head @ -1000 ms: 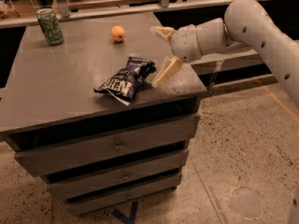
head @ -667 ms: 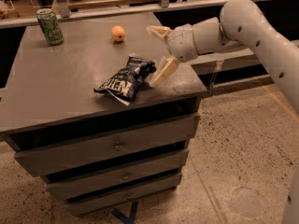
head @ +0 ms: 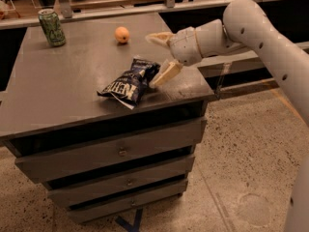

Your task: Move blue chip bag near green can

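The blue chip bag (head: 128, 81) lies crumpled on the grey cabinet top (head: 63, 81), near its front right. The green can (head: 51, 27) stands upright at the far left corner, well apart from the bag. My gripper (head: 158, 57) is open just right of the bag. One cream finger (head: 165, 73) touches the bag's right end; the other finger (head: 159, 38) points left above the top, toward the orange fruit.
A small orange fruit (head: 122, 34) sits at the back of the top, between can and gripper. The cabinet has three drawers (head: 118, 151) below. A rail and shelving (head: 169, 4) run behind. Speckled floor (head: 241, 168) lies to the right.
The gripper and arm have shifted slightly left, closing on the bag's right end. The bag, can and fruit have not moved.
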### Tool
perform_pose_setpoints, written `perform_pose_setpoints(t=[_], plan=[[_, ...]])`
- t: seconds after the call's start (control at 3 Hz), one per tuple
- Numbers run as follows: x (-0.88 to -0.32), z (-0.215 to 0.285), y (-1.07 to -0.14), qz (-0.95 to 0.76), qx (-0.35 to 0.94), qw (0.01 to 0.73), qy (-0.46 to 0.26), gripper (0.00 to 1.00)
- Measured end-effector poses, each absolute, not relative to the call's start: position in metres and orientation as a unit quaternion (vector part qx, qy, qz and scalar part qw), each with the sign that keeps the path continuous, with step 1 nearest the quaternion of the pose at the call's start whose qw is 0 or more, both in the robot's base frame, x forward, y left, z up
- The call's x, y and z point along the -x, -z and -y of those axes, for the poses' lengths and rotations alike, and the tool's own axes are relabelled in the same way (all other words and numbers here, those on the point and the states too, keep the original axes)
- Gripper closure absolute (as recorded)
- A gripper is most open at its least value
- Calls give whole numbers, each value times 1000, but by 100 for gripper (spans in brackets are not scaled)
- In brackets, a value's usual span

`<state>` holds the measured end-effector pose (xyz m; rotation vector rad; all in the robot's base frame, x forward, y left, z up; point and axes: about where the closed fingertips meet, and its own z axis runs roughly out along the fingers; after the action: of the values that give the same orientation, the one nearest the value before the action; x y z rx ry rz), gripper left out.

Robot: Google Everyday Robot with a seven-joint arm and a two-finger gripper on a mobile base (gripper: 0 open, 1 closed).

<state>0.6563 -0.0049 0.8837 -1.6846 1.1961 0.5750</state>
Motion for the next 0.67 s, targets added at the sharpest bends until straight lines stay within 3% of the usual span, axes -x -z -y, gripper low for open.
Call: perform_pose_setpoints(t=[0.67], plan=[[-654, 4, -880, -481, 704, 465, -237, 63]])
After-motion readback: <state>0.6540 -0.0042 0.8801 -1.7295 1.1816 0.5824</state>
